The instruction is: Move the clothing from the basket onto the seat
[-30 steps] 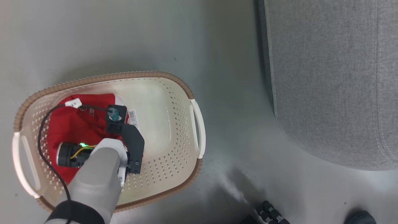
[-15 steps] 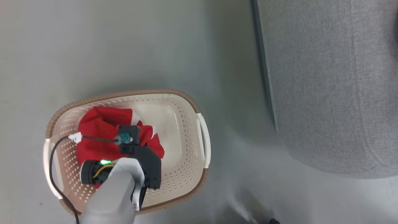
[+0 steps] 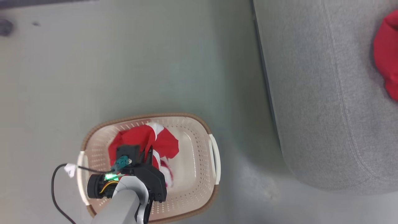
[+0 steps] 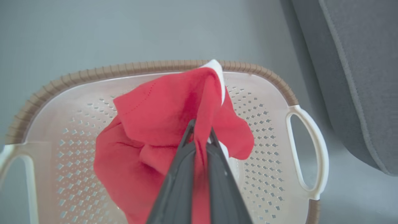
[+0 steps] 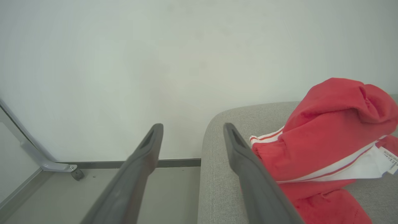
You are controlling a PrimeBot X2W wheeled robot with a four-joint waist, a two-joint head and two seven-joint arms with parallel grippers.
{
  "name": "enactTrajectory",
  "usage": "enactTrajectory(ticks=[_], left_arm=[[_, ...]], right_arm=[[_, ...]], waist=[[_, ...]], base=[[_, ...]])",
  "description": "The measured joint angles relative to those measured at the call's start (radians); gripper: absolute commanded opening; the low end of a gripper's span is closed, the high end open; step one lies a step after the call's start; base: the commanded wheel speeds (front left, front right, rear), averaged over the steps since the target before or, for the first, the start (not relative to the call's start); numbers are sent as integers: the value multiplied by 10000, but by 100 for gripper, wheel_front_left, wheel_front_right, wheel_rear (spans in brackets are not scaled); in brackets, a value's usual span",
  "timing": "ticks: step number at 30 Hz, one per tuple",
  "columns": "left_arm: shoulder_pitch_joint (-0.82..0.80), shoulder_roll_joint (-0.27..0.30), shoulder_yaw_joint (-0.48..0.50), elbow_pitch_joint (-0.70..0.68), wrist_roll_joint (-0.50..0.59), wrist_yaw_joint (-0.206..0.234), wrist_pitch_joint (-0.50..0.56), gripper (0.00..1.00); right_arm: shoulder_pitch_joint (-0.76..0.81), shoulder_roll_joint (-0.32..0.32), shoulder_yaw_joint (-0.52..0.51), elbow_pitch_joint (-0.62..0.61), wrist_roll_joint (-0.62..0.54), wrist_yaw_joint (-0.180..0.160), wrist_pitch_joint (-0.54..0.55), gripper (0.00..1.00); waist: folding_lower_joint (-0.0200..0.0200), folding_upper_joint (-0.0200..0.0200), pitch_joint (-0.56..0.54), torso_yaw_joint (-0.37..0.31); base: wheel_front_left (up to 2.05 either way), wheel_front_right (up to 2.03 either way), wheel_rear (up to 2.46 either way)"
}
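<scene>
over basket (image 4: 93,73) — l gripper (image 4: 201,130) clenched on clothing (image 4: 161,109), fabric btwn jaws; r gripper (image 5: 192,126) released.

Grey floor (image 3: 124,62) bears the basket (image 3: 199,174) and seat (image 3: 311,93); clothing (image 3: 385,53) lies on seat.

Half-cropped clothing (image 3: 387,53) on seat (image 3: 311,93)

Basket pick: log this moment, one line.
left gripper: shut on clothing | basket: under it | right gripper: open, empty | seat: second garment on it
</scene>
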Motion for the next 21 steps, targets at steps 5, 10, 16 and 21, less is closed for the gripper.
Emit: enactTrajectory(ticks=[5, 10, 16, 21], left_arm=[[195, -10, -52, -326, -322, 0, -529, 0], [267, -27, -104, -453, -458, 0, -529, 0], [640, -40, 171, -765, -374, 0, -527, 0], [724, -46, 681, -1348, 222, 0, -527, 0]], right_arm=[[290, 219, 130, 205, -244, 0, 0, 100], [500, 437, 286, 412, -451, 0, 0, 100], [946, 817, 560, 616, -930, 0, 0, 100], [1281, 1195, 846, 826, -1233, 0, 0, 100]], waist=[[1, 0, -835, 270], [1, 0, -1557, 510], [1, 0, -2433, 799], [0, -1, -3143, 1039]], base=[[0, 0, 0], [0, 0, 0], [0, 0, 0], [0, 0, 0]])
